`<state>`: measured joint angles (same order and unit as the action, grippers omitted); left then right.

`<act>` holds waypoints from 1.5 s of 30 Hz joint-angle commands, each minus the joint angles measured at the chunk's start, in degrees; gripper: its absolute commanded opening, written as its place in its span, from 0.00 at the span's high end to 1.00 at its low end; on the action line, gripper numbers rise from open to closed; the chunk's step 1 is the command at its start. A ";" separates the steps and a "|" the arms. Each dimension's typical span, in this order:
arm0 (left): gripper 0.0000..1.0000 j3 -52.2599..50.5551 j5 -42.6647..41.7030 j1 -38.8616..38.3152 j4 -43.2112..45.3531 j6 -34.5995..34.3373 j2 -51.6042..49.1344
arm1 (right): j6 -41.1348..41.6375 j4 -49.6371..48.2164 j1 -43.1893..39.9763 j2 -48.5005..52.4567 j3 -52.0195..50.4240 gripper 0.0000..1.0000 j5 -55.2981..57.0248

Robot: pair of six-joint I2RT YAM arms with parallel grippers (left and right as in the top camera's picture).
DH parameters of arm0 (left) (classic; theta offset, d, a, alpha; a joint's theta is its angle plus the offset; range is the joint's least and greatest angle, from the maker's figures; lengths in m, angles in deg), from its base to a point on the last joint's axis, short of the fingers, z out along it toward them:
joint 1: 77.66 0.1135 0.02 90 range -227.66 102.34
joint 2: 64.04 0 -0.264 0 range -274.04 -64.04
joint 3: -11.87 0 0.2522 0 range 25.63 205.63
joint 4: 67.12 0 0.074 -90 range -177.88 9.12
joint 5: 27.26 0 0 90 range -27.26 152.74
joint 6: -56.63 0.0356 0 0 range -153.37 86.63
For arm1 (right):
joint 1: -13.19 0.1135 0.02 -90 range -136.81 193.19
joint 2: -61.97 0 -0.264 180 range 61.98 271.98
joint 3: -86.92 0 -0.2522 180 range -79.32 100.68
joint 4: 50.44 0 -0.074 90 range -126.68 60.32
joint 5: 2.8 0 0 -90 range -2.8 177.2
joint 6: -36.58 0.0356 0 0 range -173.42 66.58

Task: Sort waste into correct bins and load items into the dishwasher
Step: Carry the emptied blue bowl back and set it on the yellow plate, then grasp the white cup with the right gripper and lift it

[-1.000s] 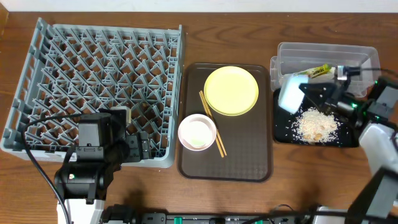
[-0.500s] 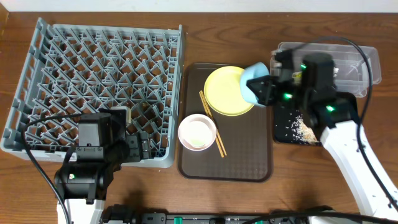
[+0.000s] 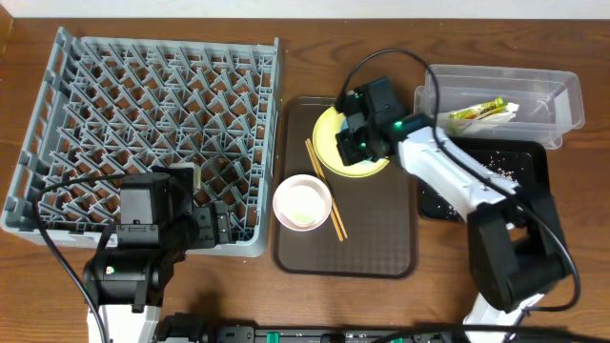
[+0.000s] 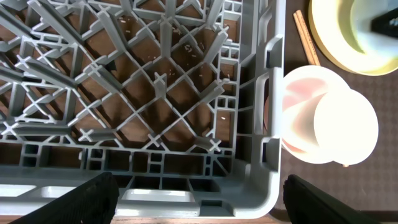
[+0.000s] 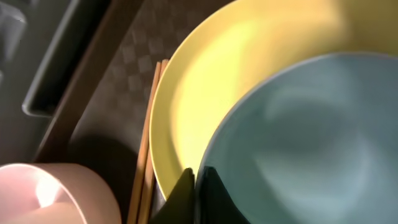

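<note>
Hanging over the round pale-yellow plate in the overhead view, the right gripper hid its own fingers from above. The plate sat on the brown rectangular serving tray. A pair of wooden chopsticks lay slanted just left of the plate, running down past the white bowl. The green-and-orange snack wrapper lay in the clear rectangular plastic tub, its print too small to read. Pale beige rice-like crumbs dotted the shallow black rectangular tray in front of the tub. The left gripper sat at the near right corner of the large square grey plastic dish rack.

Seen from the left wrist, that gripper's fingers stood wide apart above the rack's rim with nothing between them. A few pale flecks lay among the pegs. What looked like a small white cup stood in the white bowl beside the rack.

Seen from the right wrist, the fingers were clamped on the rim of the light-blue bowl. The bowl was over the plate, though whether the two touched could not be told.
</note>
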<state>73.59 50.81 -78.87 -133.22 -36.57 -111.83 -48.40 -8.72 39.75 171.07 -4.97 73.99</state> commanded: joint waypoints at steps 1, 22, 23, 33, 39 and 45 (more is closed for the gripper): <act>0.12 1.27 -0.52 0.22 -0.13 -0.55 0.20 | -0.87 0.33 1.14 0.61 0.66 0.81 1.38; 0.12 1.27 -0.52 0.22 -0.13 -0.55 0.20 | 4.83 20.33 13.68 -2.95 2.75 0.67 0.31; 0.12 1.27 -0.52 0.22 -0.13 -0.52 0.20 | 5.60 19.30 13.99 -2.91 1.73 0.69 0.33; 0.12 1.27 -0.52 0.22 -0.13 -0.55 0.20 | 11.54 16.50 14.75 -2.89 -1.31 0.99 3.28; 0.12 1.27 -0.83 0.22 -0.07 -0.57 0.20 | 12.28 14.29 12.76 -4.76 2.69 0.99 3.58; 0.12 1.27 -9.09 0.22 4.46 -2.27 -0.11 | 10.99 14.23 5.22 -11.85 9.57 0.99 -6.25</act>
<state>73.59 47.16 -78.87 -130.57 -36.66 -111.83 -37.34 5.86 48.63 164.69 1.12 73.66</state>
